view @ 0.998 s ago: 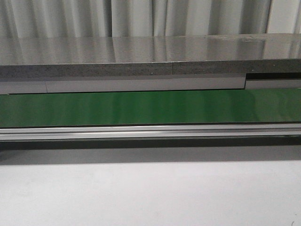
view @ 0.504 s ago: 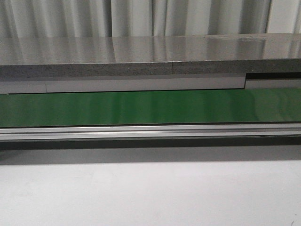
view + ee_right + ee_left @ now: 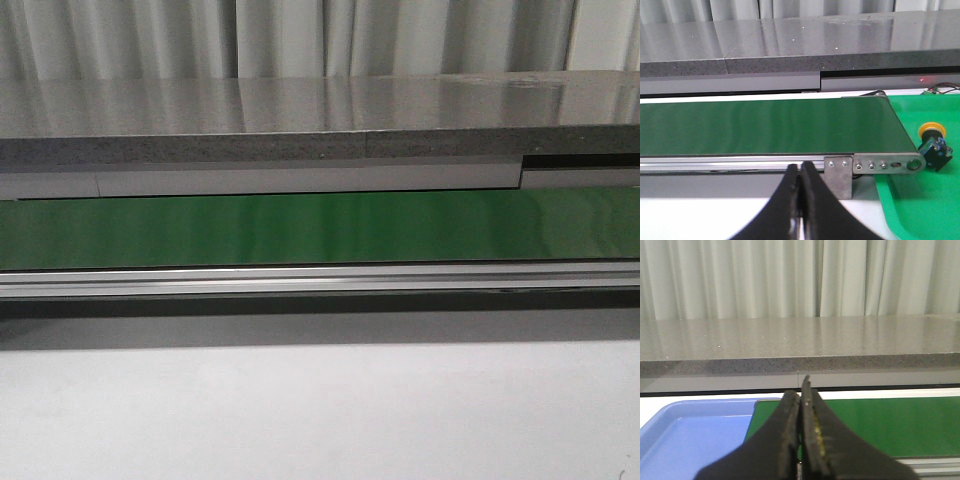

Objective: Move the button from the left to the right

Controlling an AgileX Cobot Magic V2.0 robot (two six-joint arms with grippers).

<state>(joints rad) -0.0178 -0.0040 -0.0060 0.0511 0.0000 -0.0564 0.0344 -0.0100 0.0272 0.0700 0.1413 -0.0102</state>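
A button (image 3: pixel 934 145) with a yellow-orange cap and a black body lies on its side in a green tray (image 3: pixel 920 210), just past the right end of the green conveyor belt (image 3: pixel 765 125); only the right wrist view shows it. My right gripper (image 3: pixel 801 171) is shut and empty, in front of the belt's rail and left of the button. My left gripper (image 3: pixel 800 395) is shut and empty, over the left end of the belt (image 3: pixel 890 422), beside a blue tray (image 3: pixel 690 435). The front view shows neither gripper and no button.
A grey stone-like shelf (image 3: pixel 320 125) runs behind the belt (image 3: pixel 320 228), with pale curtains behind it. An aluminium rail (image 3: pixel 320 280) edges the belt's front. A white table surface (image 3: pixel 320 410) lies in front. A metal bracket (image 3: pixel 838 175) stands at the belt's right end.
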